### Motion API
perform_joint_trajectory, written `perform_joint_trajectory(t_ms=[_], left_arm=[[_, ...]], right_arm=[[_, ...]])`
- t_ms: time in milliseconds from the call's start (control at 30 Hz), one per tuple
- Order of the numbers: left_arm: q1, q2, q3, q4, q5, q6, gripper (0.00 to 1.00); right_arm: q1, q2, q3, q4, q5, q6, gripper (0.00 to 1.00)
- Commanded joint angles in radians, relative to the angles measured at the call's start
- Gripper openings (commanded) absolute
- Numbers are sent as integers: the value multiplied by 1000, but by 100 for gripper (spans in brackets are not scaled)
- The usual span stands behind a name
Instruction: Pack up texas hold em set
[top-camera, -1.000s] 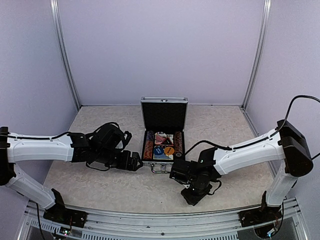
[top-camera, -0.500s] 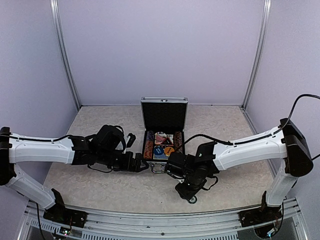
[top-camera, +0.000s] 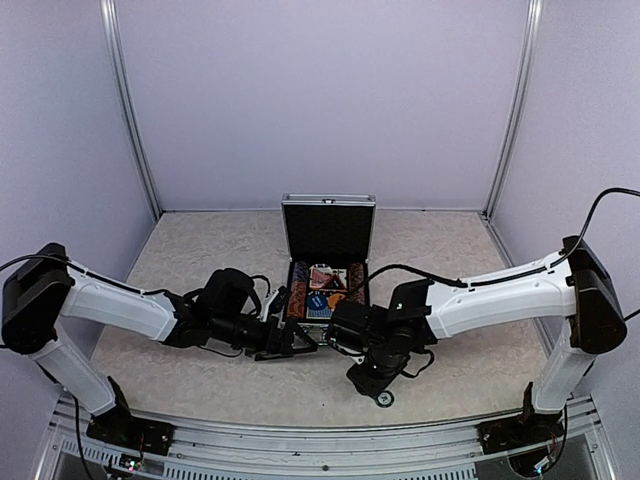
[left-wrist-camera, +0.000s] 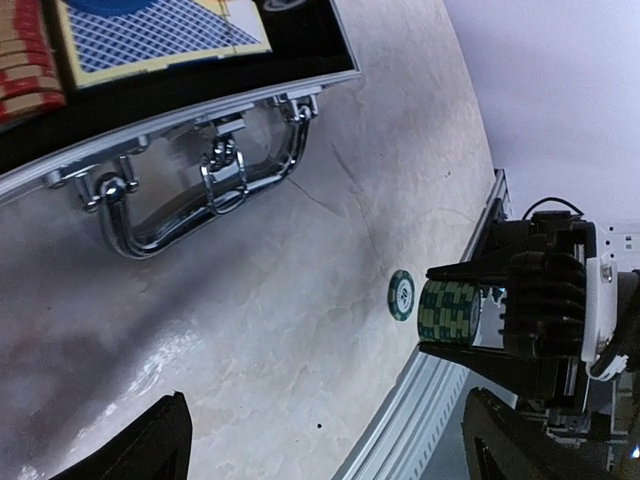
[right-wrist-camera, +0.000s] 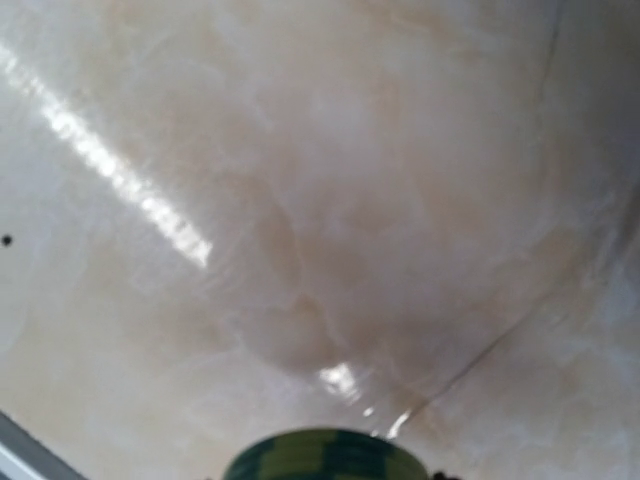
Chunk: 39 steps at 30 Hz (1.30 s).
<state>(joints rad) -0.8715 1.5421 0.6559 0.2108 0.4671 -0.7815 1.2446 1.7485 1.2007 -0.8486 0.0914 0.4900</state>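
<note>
The silver case (top-camera: 329, 228) stands open at the table's middle, lid upright. Inside lie red chip stacks (top-camera: 297, 291), a blue card deck (top-camera: 320, 306) and round discs (top-camera: 338, 298). The left wrist view shows the case's front edge, its chrome handle (left-wrist-camera: 208, 192), the blue deck (left-wrist-camera: 150, 35) and red chips (left-wrist-camera: 25, 60). My left gripper (top-camera: 300, 342) is wide open and empty, low in front of the handle. My right gripper (top-camera: 368, 378) is shut on a green chip stack (left-wrist-camera: 450, 310), held just above the table; the stack also shows in the right wrist view (right-wrist-camera: 325, 458). One green chip (left-wrist-camera: 401, 295) lies on the table beside it.
The lone green chip (top-camera: 384, 399) lies close to the metal rail (top-camera: 330, 430) at the table's near edge. Purple walls enclose the table on three sides. Both arms reach inward and nearly meet in front of the case.
My left gripper has moved right to the front of the case. My right gripper has lifted the green stack and shifted slightly left, leaving one chip on the table.
</note>
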Motion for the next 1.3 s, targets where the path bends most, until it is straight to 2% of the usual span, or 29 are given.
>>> perform_joint_trajectory(t_ms=[0,500,867,1267], left_arm=[[5,83,-4,236,149,-54,92],[-55,339,87,554,345,-165,88],[-56,428,60,910,412,-321,85],[-55,553,74,1183,452,-491,83]], right_arm=[[20,-30,36,-19,10,-13,0],[25,-43,53,-12,-19,-39,0],[26,-54,58,0,-34,-45,0],[29,-72,66,13,-50,-45,0]])
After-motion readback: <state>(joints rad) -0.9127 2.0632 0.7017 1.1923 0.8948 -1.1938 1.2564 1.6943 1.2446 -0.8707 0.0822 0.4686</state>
